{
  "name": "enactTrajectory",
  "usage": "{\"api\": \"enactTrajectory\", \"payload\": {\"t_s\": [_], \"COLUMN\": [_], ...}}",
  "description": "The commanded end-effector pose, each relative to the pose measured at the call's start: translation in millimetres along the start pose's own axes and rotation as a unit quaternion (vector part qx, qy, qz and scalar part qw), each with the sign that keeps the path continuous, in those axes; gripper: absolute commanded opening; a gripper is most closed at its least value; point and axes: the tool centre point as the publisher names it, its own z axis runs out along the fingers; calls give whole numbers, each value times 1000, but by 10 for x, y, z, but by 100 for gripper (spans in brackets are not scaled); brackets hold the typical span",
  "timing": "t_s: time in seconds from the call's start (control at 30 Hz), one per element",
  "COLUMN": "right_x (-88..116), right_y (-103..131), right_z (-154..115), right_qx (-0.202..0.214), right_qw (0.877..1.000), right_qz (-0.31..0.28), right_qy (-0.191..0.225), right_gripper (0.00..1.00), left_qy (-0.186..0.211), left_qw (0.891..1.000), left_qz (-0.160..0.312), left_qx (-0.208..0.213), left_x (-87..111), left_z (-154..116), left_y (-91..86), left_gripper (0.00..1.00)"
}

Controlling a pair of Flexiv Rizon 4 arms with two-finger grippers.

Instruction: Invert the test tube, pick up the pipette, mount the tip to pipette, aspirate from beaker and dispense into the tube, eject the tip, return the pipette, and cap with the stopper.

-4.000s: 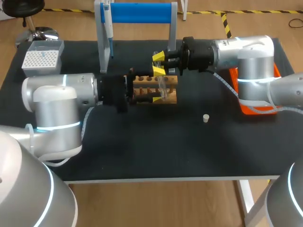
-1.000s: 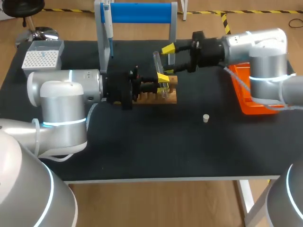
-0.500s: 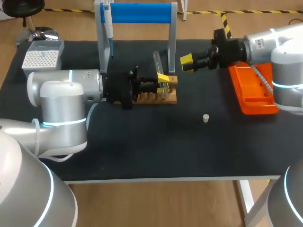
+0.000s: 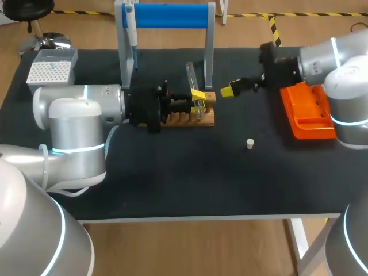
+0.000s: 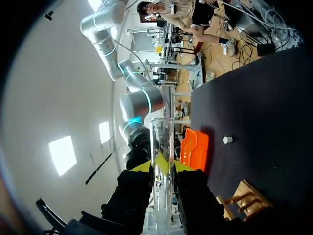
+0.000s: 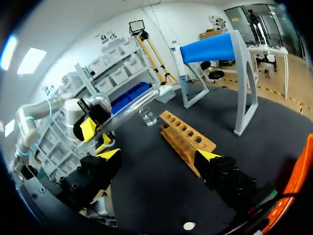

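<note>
A clear test tube (image 4: 190, 77) is held roughly level above the wooden rack (image 4: 202, 119), with my left gripper (image 4: 197, 101) shut on it. In the left wrist view the tube (image 5: 160, 147) runs straight out between the yellow tips of the left gripper (image 5: 161, 165). My right gripper (image 4: 230, 90) stands open and empty to the right of the rack, apart from the tube. Its wrist view shows the right gripper (image 6: 159, 156) spread wide, with the tube (image 6: 132, 105) and rack (image 6: 188, 137) ahead. The pipette (image 4: 131, 29) hangs on the blue stand (image 4: 167, 16). The white stopper (image 4: 249, 144) lies on the mat.
An orange tray (image 4: 307, 112) lies at the right under my right arm. A white tip box (image 4: 52, 72) sits at the far left corner. A small glass beaker (image 6: 148, 117) stands beyond the rack near the stand's leg.
My right gripper has drawn back to the right, away from the tube, and turned downward. The left gripper and the tube have stayed in place.
</note>
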Motion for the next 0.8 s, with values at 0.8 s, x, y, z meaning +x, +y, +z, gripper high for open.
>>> {"api": "enactTrajectory", "payload": {"t_s": [0.8], "right_x": [-151], "right_y": [-177], "right_z": [252], "right_qx": [46], "right_qw": [987], "right_qz": [-125], "right_qy": [-93], "right_gripper": [100], "left_qy": [1], "left_qw": [1000], "left_qz": [0], "left_qx": [0], "left_x": [-6], "left_z": [11], "left_y": [3], "left_gripper": [0]}}
